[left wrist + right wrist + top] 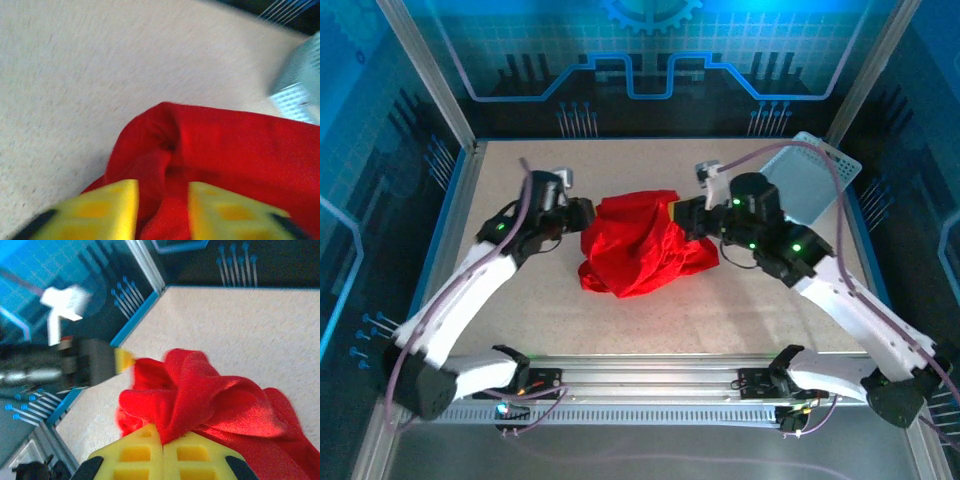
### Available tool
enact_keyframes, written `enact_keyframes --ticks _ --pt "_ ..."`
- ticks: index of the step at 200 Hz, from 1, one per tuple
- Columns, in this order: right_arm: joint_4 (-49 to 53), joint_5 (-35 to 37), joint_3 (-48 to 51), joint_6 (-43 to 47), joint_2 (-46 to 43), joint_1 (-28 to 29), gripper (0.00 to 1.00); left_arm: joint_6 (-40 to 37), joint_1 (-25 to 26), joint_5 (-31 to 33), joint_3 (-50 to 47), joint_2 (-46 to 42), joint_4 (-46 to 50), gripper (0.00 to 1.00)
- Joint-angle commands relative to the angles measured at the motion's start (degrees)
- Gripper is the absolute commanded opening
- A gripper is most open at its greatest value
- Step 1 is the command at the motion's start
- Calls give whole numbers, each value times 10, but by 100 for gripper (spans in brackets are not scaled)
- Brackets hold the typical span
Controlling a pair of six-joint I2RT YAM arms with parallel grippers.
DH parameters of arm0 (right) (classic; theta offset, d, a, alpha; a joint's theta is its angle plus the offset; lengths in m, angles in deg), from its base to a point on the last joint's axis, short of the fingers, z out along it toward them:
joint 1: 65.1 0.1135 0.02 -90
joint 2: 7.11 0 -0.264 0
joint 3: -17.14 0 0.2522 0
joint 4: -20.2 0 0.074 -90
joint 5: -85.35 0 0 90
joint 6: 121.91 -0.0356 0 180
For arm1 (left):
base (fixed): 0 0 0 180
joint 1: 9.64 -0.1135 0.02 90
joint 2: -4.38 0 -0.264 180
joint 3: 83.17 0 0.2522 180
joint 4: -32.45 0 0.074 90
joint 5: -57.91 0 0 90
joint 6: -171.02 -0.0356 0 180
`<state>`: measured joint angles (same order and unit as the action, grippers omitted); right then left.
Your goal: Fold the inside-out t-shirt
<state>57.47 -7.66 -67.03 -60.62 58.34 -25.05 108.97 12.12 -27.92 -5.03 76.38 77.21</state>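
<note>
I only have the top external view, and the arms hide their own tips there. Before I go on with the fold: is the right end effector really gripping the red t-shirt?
Observer: Yes. In the right wrist view, the right end effector has its fingers pressed together on a bunched fold of the t-shirt.
Operator: And the left one?
Observer: In the left wrist view, the left end effector has its fingers apart, with red cloth showing in the gap. That picture is blurred, so I cannot tell whether the fingers touch the cloth.
</note>
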Motion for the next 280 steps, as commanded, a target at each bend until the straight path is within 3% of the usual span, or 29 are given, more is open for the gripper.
enact_keyframes --ticks 1,36,62,88,134,160,190,201,224,237,266,280 --pt "-20 5 -7 -18 44 25 0 1 11 42 -34 -17 68 66" --pt "-16 5 -46 -24 102 34 0 -51 122 27 -127 -183 -71 79" --pt "-16 1 -66 -22 117 34 0 -74 176 -38 -198 -240 -145 88" --pt "-10 0 -80 -21 120 34 0 -81 197 -80 -237 -234 -175 90" --pt "-5 -18 -90 -20 122 51 0 -86 216 -31 -213 -143 -199 92" --pt "-1 -15 -91 -17 124 53 0 -78 217 -27 -198 -101 -222 76" --pt "24 -9 -107 -15 144 39 0 -64 217 -26 -204 -92 -247 25" --pt "34 -2 -112 -20 156 25 0 -58 216 -46 -218 -105 -267 13" --pt "43 -11 -111 -29 190 -12 0 -48 216 -99 -251 -143 -310 3" --pt "44 -20 -111 -26 207 -23 6 -42 216 -115 -265 -159 -320 0" --pt "65 6 -106 -14 217 -22 49 -29 209 -121 -278 -174 -318 0" --pt "68 29 -81 -5 196 -22 56 -18 199 -134 -285 -173 -328 0"
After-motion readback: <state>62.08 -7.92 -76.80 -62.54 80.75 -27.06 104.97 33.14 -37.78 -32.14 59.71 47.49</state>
